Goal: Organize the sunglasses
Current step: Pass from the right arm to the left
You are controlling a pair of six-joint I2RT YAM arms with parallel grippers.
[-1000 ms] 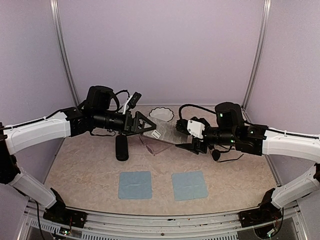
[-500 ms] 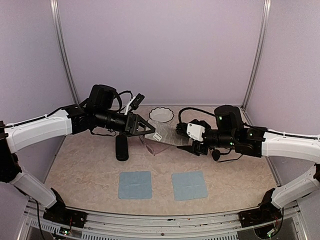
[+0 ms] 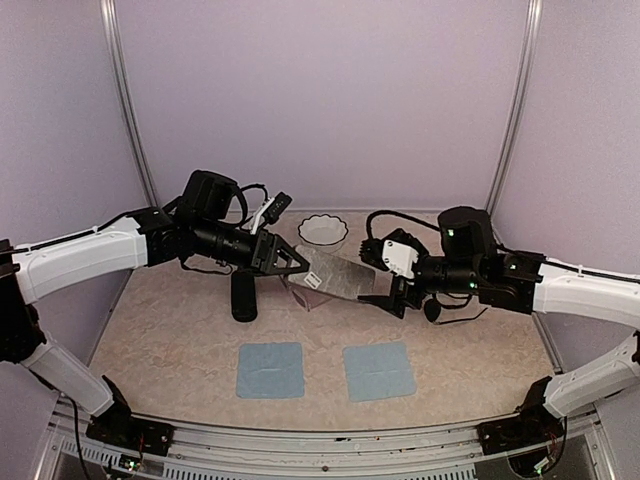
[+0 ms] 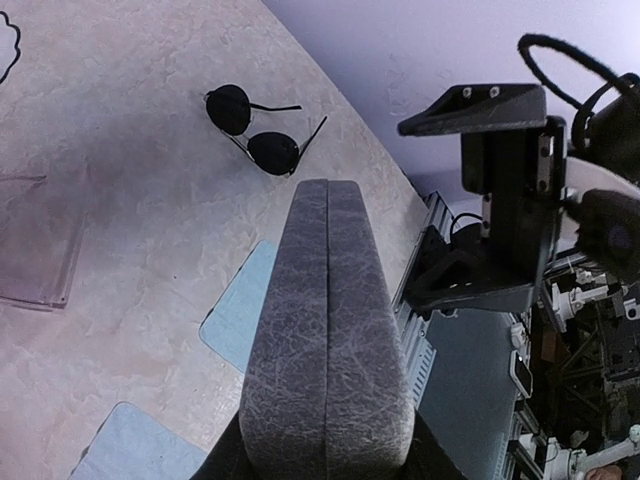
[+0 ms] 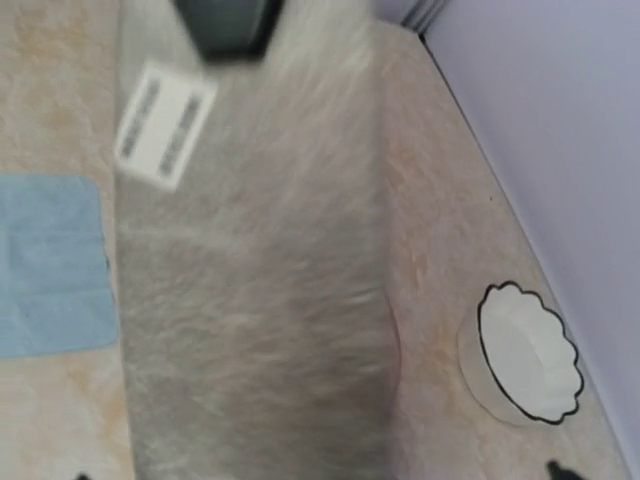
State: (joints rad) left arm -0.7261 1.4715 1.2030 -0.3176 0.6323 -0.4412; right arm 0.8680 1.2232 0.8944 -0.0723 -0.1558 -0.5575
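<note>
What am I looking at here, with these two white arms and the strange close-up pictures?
These are two robot arms bolted at the near edge of a table, each ending in a two-finger gripper. The wide picture comes from a fixed camera above and behind them. The other two come from small cameras on the wrists.

The left gripper is clamped on a grey speckled oblong glasses case, holding it in the air; that case fills both close-ups. The right gripper is open at the case's other end, not closed on it.

On the table are sunglasses with round dark lenses and thin black wire arms, a pale pinkish clear plastic box, a black oblong case, two light blue cloths and a white scalloped dish.
</note>
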